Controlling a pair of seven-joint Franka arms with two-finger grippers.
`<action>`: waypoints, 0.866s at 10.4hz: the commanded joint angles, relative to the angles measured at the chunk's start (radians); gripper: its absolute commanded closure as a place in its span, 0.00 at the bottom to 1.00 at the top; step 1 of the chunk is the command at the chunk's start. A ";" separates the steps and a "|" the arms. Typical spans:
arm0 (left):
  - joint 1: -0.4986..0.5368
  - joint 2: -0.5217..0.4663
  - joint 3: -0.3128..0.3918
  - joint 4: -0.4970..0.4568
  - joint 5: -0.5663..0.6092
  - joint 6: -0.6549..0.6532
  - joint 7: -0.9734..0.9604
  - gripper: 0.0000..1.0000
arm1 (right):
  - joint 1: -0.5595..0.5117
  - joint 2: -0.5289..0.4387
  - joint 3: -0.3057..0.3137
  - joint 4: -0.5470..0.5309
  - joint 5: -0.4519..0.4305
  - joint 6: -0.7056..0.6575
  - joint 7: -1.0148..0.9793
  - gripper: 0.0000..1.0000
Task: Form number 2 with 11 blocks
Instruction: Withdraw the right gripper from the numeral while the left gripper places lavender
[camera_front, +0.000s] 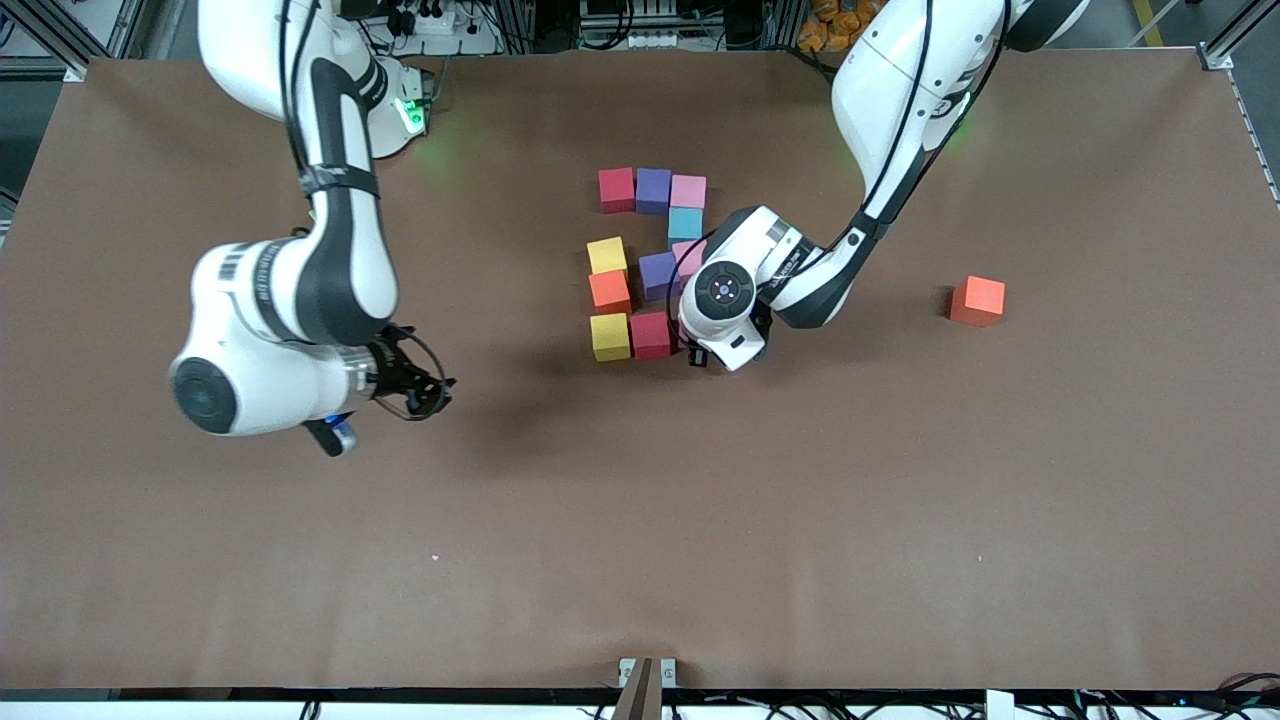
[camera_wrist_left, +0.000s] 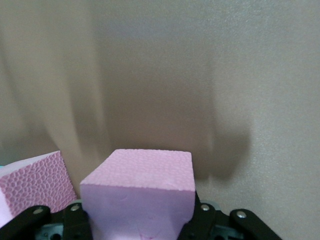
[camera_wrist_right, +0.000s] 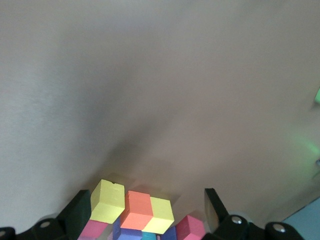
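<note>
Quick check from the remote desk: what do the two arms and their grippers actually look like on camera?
Both arms have glossy white shells with dark grey joint bands and black cables along the links. The left arm has a round dark wrist cap with small buttons. The right arm bears a barcode sticker. The left gripper and right gripper are black with silver screws.

High front camera facing the robots over the whole table (camera_front: 800, 520), wrist cameras close above it, all sharing the blocks (camera_front: 650, 265).

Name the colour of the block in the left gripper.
Pink block, best seen in the left wrist view.
</note>
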 joint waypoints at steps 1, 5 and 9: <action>-0.011 0.011 0.009 0.035 -0.022 -0.015 -0.015 0.89 | 0.004 -0.062 -0.089 0.052 -0.035 -0.023 -0.155 0.00; -0.011 0.031 0.011 0.064 -0.017 -0.015 -0.038 0.01 | 0.005 -0.162 -0.168 0.111 -0.217 -0.066 -0.569 0.00; -0.004 -0.004 0.018 0.067 0.004 -0.038 -0.049 0.00 | 0.064 -0.252 -0.211 0.134 -0.445 -0.074 -0.857 0.00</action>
